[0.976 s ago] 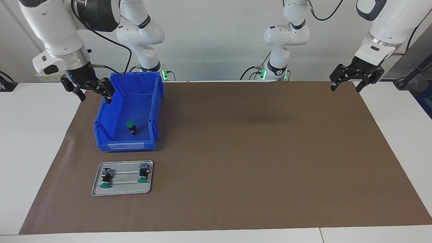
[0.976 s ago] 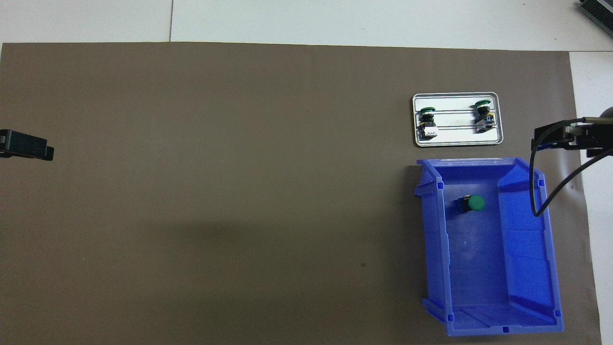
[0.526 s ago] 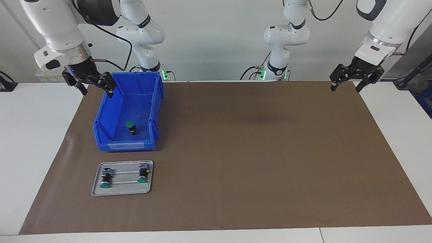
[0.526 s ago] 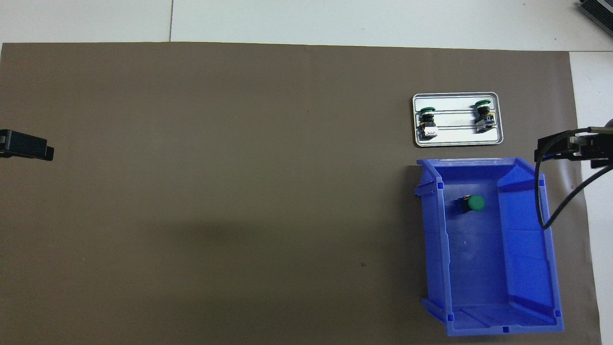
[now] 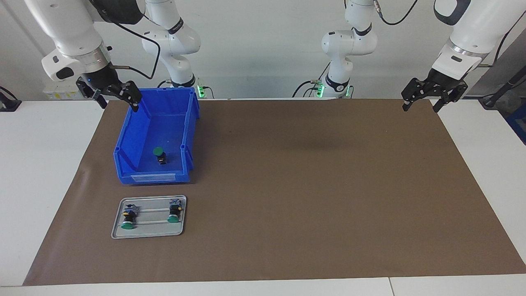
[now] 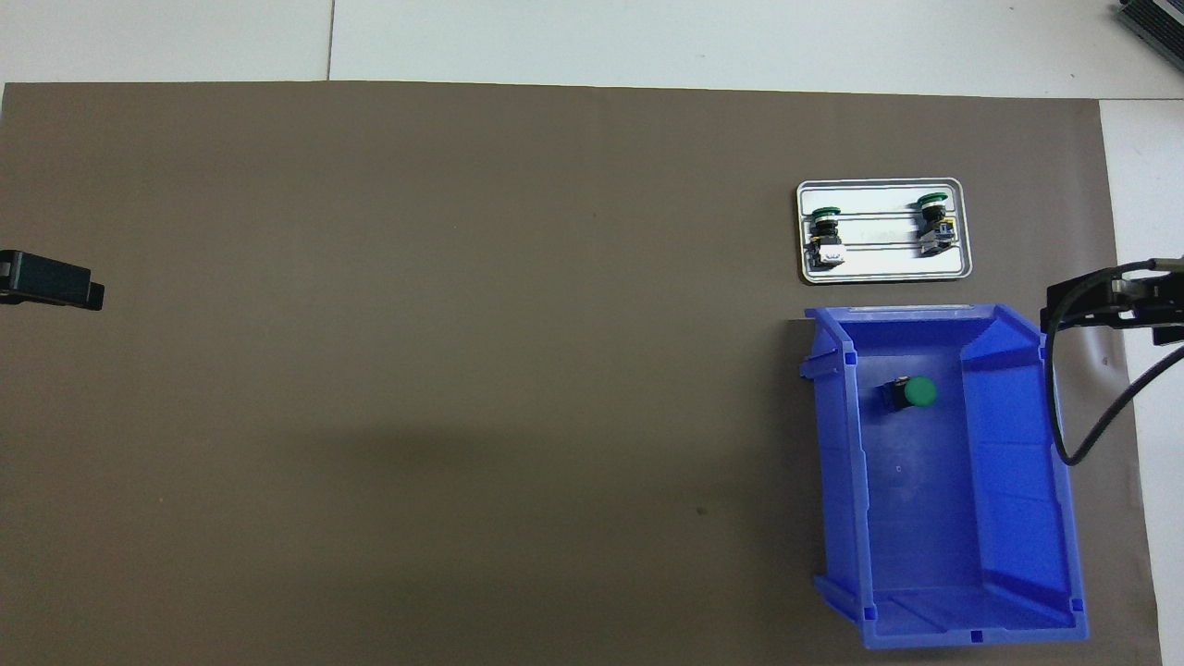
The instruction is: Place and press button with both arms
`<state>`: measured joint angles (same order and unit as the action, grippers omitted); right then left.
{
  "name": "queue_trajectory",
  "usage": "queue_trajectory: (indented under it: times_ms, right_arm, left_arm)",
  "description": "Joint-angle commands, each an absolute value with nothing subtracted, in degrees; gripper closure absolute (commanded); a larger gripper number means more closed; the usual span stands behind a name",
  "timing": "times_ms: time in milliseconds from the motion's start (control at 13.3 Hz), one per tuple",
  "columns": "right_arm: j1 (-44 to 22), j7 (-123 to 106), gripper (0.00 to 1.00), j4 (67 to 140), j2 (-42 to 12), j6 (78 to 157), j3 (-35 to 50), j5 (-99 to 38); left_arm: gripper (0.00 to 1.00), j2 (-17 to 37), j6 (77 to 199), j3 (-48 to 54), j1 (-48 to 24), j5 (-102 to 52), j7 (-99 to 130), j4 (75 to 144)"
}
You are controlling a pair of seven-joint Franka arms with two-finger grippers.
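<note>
One green-capped button lies alone in the blue bin. Two more buttons rest on the metal tray, which sits farther from the robots than the bin. My right gripper hangs open and empty in the air by the bin's wall at the right arm's end, clear of the button. Over the mat's corner at the left arm's end my left gripper waits open, holding nothing.
A brown mat covers most of the white table. A black cable loops from the right wrist over the bin's wall. Both arm bases stand at the table's edge nearest the robots.
My right gripper has shifted a little along the bin's wall toward the robots' side of the table, still open. The left arm, the buttons, bin and tray have not moved.
</note>
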<state>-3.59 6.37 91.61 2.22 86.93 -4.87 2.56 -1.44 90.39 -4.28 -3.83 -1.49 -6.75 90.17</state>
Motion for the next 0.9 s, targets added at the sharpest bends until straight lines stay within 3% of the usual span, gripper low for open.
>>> queue_trajectory:
  times_ms: [0,826]
  right_arm:
    - [-3.9,6.1,0.0,90.2,2.2,85.9,-4.8,2.0]
    - [-4.2,6.2,0.0,91.0,3.0,86.2,-4.8,2.1]
  left_arm:
    - [0.0,-3.3,91.1,-4.0,-3.6,-0.5,-7.0,92.3]
    - [0.0,-3.3,91.1,-4.0,-3.6,-0.5,-7.0,92.3]
